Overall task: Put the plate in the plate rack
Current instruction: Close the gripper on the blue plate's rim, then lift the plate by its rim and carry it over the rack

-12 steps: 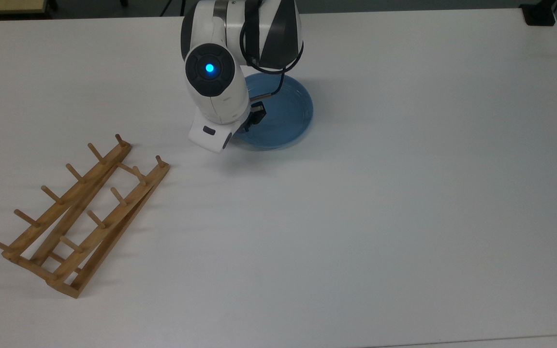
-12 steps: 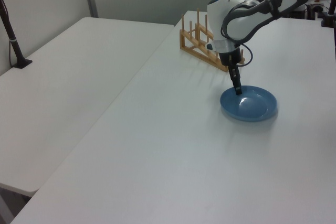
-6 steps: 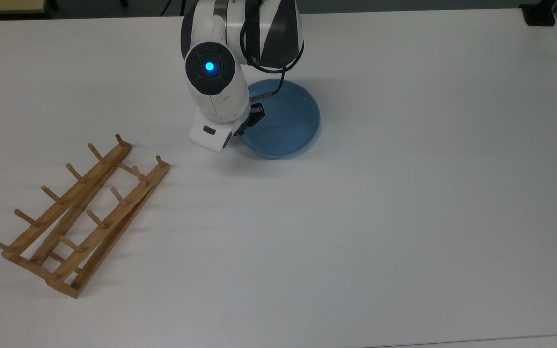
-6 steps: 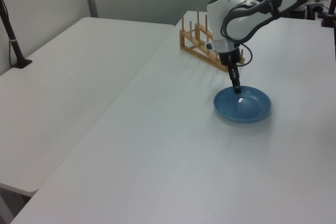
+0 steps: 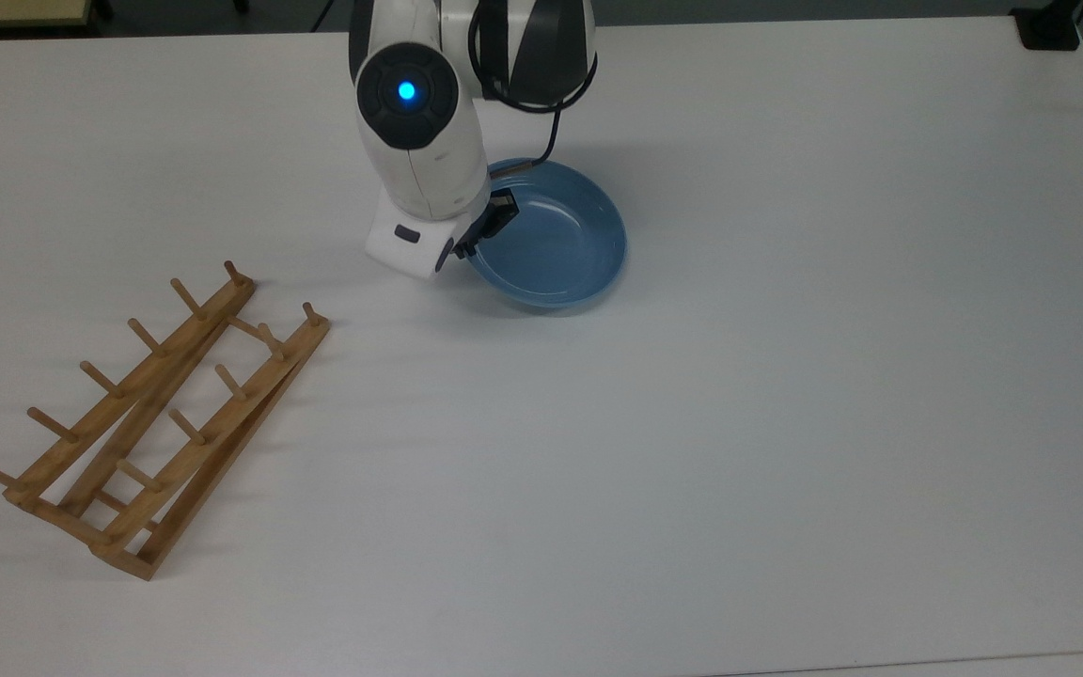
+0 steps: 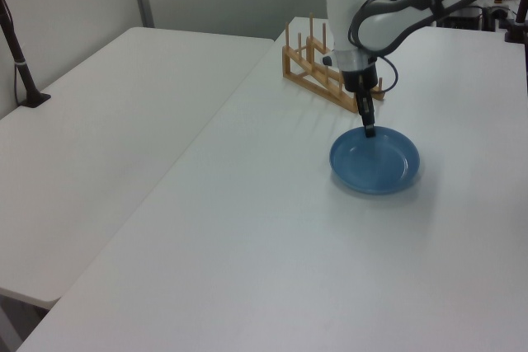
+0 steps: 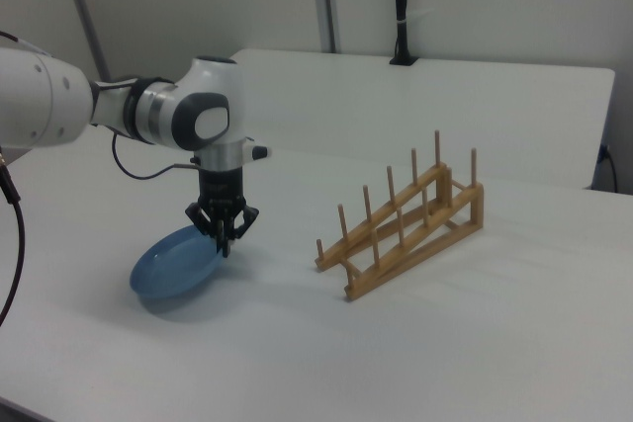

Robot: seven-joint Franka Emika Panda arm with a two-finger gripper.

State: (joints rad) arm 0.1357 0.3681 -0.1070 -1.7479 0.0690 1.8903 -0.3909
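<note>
The light-blue plate [image 5: 556, 240] hangs tilted just above the white table, with a shadow under it. My gripper [image 5: 478, 240] is shut on the rim, at the plate's edge on the top view's left. In the right view the gripper [image 7: 224, 241] points straight down and holds the plate [image 7: 173, 264] by its raised right edge, while the other side dips toward the table. The wooden plate rack [image 5: 156, 414] stands empty near the top view's lower left, apart from the plate. In the left view the plate rack [image 6: 318, 68] is behind the gripper [image 6: 369, 131] and the plate [image 6: 375, 166].
The white table [image 5: 739, 423] stretches wide to the top view's right and bottom. A second white table [image 6: 107, 121] adjoins it on the left view's left, carrying a black post [image 6: 21, 59]. A black object [image 5: 1049, 28] sits at the top view's far right corner.
The plate has come off the table and tilted, held by its rim. Arm and plate have risen and shifted slightly toward the top view's right.
</note>
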